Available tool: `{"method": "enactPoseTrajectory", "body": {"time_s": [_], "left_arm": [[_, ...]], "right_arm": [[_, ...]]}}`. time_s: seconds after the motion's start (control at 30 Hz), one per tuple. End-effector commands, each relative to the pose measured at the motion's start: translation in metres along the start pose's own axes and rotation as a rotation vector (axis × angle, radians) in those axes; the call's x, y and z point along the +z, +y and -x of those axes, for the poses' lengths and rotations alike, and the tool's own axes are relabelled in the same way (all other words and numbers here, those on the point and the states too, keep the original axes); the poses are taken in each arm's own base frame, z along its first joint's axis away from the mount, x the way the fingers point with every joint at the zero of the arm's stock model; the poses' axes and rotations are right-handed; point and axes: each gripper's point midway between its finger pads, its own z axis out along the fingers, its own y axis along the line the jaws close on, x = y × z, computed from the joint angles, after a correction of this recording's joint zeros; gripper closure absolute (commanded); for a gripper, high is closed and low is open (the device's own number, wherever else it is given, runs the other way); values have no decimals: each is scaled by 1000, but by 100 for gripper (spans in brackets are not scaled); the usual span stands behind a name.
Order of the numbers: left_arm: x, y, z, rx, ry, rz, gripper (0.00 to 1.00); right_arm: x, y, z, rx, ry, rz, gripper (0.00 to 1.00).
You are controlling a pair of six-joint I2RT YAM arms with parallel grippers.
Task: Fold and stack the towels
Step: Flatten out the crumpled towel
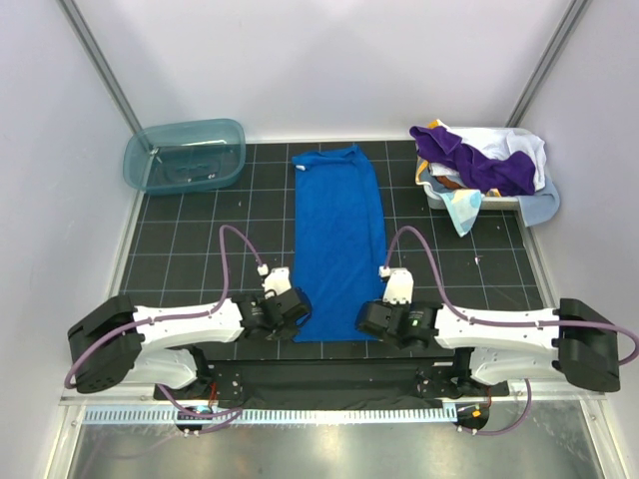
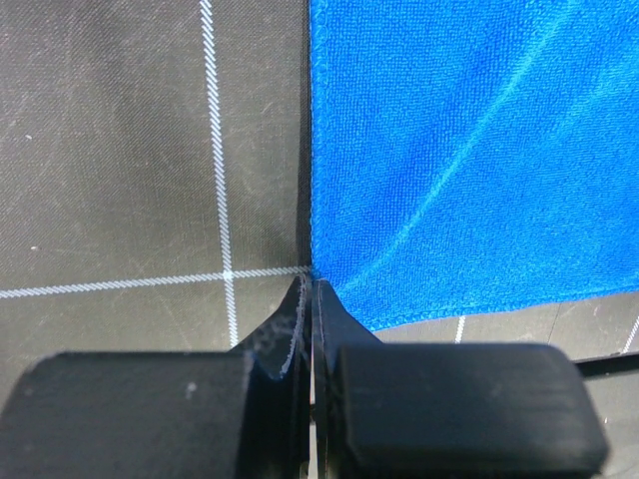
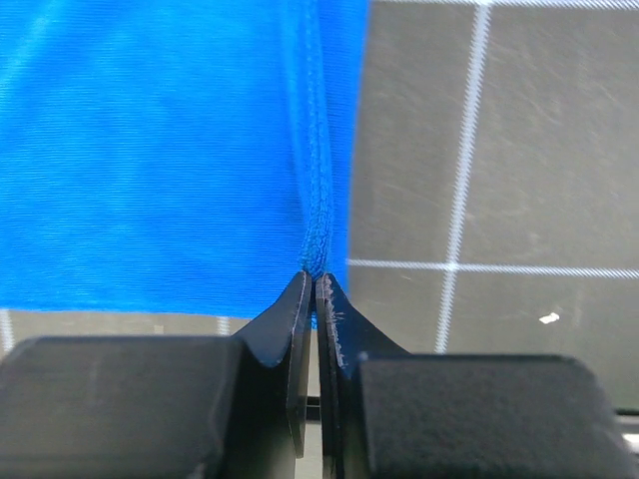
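Your left claw (image 2: 308,291) and right claw (image 3: 314,284) are each pinched shut on a near corner of the blue towel (image 1: 339,235), which lies flat ahead of them. This looks like the first fold; next, pull the right corner out to the right to smooth the towel, then let go.

A lab test cell: plain white walls (image 1: 329,60), aluminium posts (image 1: 99,60), a gridded black mat (image 1: 180,249).

The blue towel (image 1: 339,239) lies flat down the middle of the table (image 1: 200,249), with bare mat open to its left and right. The teal tub (image 1: 185,155) blocks the far left corner. The white basket (image 1: 439,195), heaped with towels (image 1: 469,160), blocks the far right. The left hand (image 2: 307,284) and right hand (image 3: 313,277) crowd the towel's near corners. Walls (image 1: 40,150) close in both sides and the back.
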Motion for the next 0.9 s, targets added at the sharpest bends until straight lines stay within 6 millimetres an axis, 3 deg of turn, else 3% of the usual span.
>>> {"method": "enactPoseTrajectory", "body": {"time_s": [0.0,0.23,0.43,0.87], "left_arm": [[-5,8,1,6,-2,17,100],[-6,11,-3,20,13,23,100],[-13,17,-1,1,12,22,100],[-36,33,-3,-12,75,47,100]], "right_arm": [[-1,-20,1,72,-44,-43,89],[-6,-44,-7,149,-41,-69,90],[-6,-53,-19,190,-10,-55,94],[-12,-43,-37,188,90,15,99]]}}
